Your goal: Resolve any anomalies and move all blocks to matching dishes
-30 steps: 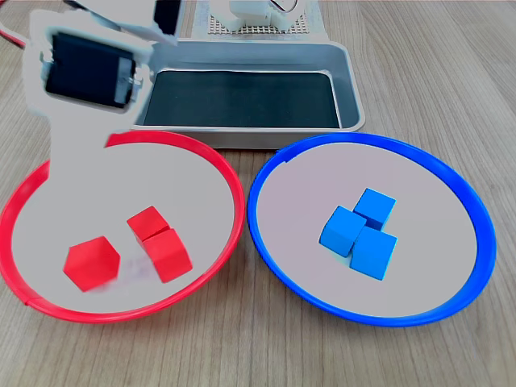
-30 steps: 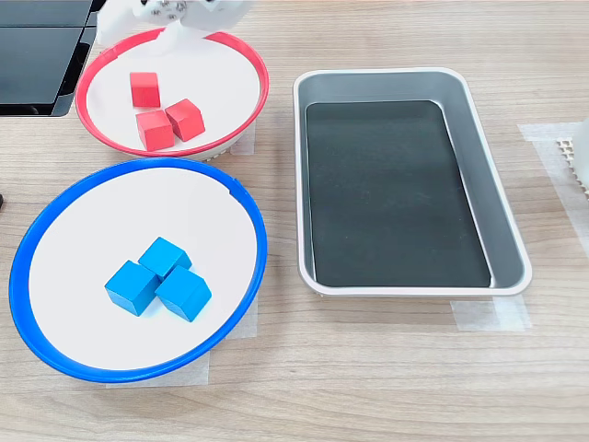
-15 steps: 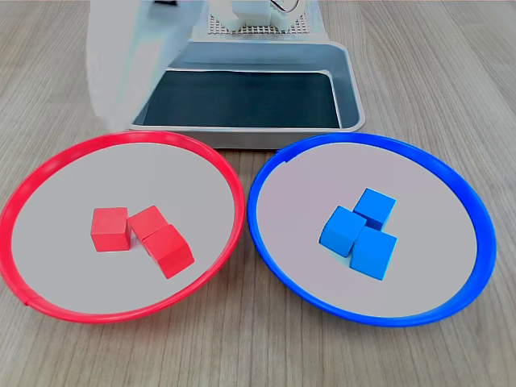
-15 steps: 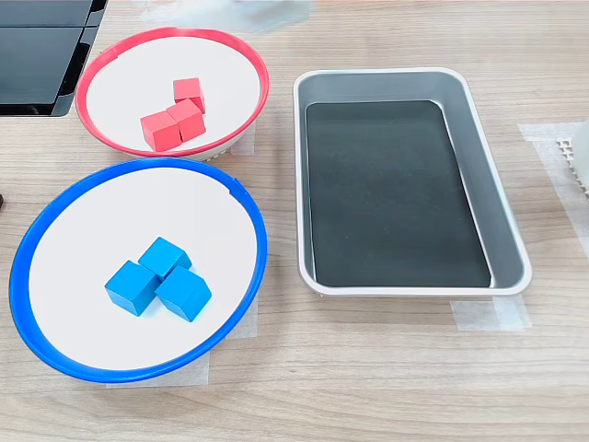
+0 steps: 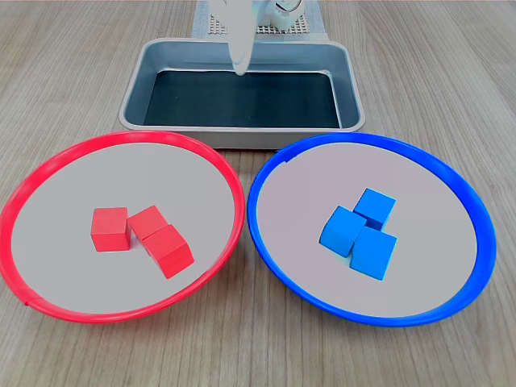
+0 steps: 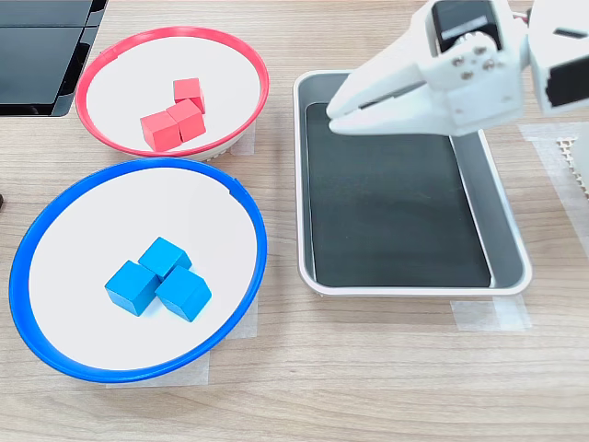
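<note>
**Blocks sorted by colour, claw empty over the tray**

Nearest in the first exterior view, two plates sit side by side on the wooden desk (image 5: 451, 72), their rims almost touching. The red-rimmed plate (image 5: 32, 181) lies at about 8 o'clock in that view and holds the three red blocks (image 5: 141, 236) clustered near its centre: one stands at the 9 o'clock side of the group, and the other two press together at its 3 o'clock side. The blue-rimmed plate (image 5: 476, 218) lies at about 4 o'clock and holds the three blue blocks (image 5: 360, 232), all touching in a tight clump near its centre.

Beyond the plates, at 12 o'clock, is the silver tray (image 5: 351, 89) with its black base. In the second exterior view the tray (image 6: 504, 230) takes the 3 o'clock side, with clear tape at its corners; the blue plate (image 6: 28, 249) is at 8 o'clock and the red plate (image 6: 92, 78) at 11 o'clock.

The white claw (image 6: 333, 118) hangs over the tray's 12 o'clock end in the second exterior view, tips pointing toward 9 o'clock, its two tips almost together with only a thin slit between them and nothing held. In the first exterior view it shows only as a pale blur (image 5: 239, 60) at 12 o'clock.

No readable writing or brand appears anywhere.
</note>
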Action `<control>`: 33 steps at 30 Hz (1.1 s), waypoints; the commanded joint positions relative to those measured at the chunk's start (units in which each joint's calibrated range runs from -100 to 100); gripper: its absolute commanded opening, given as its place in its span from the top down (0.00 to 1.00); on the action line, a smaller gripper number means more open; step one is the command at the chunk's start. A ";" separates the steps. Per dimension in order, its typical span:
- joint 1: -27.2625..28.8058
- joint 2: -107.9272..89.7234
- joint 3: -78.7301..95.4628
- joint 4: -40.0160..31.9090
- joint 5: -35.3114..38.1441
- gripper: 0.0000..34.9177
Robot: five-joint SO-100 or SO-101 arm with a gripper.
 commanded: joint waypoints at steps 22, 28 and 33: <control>-3.09 -24.81 0.27 33.23 -0.29 0.99; -3.09 -24.81 0.27 33.23 -0.29 0.99; -3.09 -24.81 0.27 33.23 -0.29 0.99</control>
